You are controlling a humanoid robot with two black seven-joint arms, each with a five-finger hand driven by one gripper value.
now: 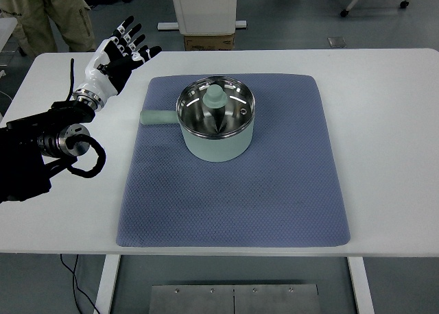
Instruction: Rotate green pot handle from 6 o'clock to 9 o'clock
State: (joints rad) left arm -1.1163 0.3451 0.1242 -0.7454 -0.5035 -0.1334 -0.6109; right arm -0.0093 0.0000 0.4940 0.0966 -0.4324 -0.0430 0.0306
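One green pot (217, 125) is sitting on the far half of a single blue-grey mat (233, 190), which is lying flat on the one white table (384, 122). The pot's one handle (159, 117) is pointing toward the picture's left edge, roughly the nine o'clock direction, and is lying over the mat near its left border. A glass lid with one green knob (216, 97) is covering the pot. One robot arm is showing, coming in from the left edge; its left hand (118, 58) is hovering over the table's far-left corner, well apart from the pot and off the mat, with all its fingers (130, 29) spreading wide and gripping nothing. One black cable loop (88, 158) is hanging by the arm's forearm. Beyond the table, one person's legs (58, 16) are standing at the upper left, and one cardboard box (208, 42) is sitting under a white stand (204, 5).
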